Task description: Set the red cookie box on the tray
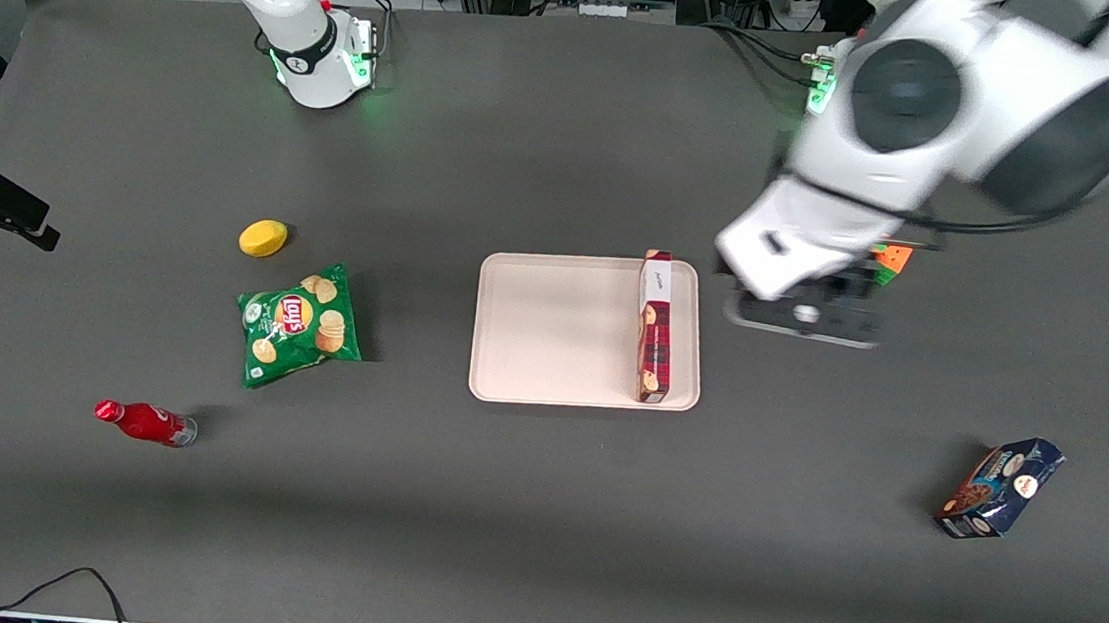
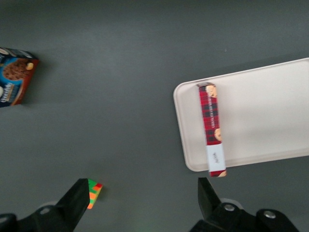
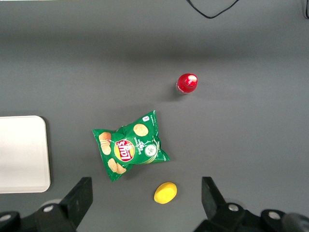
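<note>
The red cookie box [image 1: 655,325] [image 2: 211,128] lies on the pale pink tray [image 1: 553,331] [image 2: 260,111], along the short side nearest the working arm's end. Its white end panel reaches the tray's rim, at the rim farther from the front camera. My left gripper [image 1: 805,318] [image 2: 142,193] hangs above the bare table beside the tray, toward the working arm's end and apart from the box. Its fingers [image 2: 79,193] are spread wide with nothing between them.
A multicoloured cube [image 1: 890,261] [image 2: 94,192] sits on the table right by the gripper. A dark blue cookie box [image 1: 999,488] [image 2: 14,75] lies nearer the front camera. A green chips bag [image 1: 301,322], a lemon [image 1: 263,238] and a small red bottle [image 1: 143,422] lie toward the parked arm's end.
</note>
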You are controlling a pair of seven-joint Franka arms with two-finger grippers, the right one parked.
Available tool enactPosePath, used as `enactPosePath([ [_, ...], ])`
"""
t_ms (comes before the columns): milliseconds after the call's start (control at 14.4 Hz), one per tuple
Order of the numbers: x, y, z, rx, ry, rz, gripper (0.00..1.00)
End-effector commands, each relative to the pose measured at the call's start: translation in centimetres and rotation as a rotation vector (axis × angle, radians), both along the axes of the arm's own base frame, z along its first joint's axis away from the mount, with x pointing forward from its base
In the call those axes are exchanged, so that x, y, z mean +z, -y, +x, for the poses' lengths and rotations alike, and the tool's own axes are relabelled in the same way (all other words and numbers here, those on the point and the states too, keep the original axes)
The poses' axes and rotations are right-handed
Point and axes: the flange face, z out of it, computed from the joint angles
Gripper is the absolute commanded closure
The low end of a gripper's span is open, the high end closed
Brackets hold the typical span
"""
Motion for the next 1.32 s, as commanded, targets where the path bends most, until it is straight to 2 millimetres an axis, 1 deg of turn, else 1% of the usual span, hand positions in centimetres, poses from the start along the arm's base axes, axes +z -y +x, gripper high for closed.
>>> enactPosePath([
  [0,4.9,-11.3,0.8,-0.032,-0.014,-0.072,0.00],
  [70,5.5,-15.1,1.1,-0.031,-0.018,-0.097,0.00],
  [209,5.8,-20.9,1.5,-0.016,-0.018,-0.118,0.00],
  [278,5.8,-23.0,1.6,0.012,-0.015,-0.114,0.00],
  [348,5.5,-24.3,1.6,0.038,-0.016,-0.108,0.00],
  [417,5.3,-25.2,1.2,0.056,0.004,-0.100,0.00],
  [487,4.7,-25.3,0.3,0.069,0.026,-0.090,0.00],
  [626,2.6,-25.6,-2.6,0.074,0.105,-0.081,0.00],
  [696,1.6,-25.6,-3.7,0.073,0.133,-0.081,0.00],
  [835,2.0,-24.9,-3.6,0.070,0.144,-0.082,0.00],
  [1043,1.9,-24.5,-3.2,0.053,0.142,-0.077,0.00],
  [1113,2.0,-23.5,-2.9,0.035,0.141,-0.062,0.00],
  [1252,2.2,-21.6,-3.2,0.082,0.113,-0.029,0.00],
])
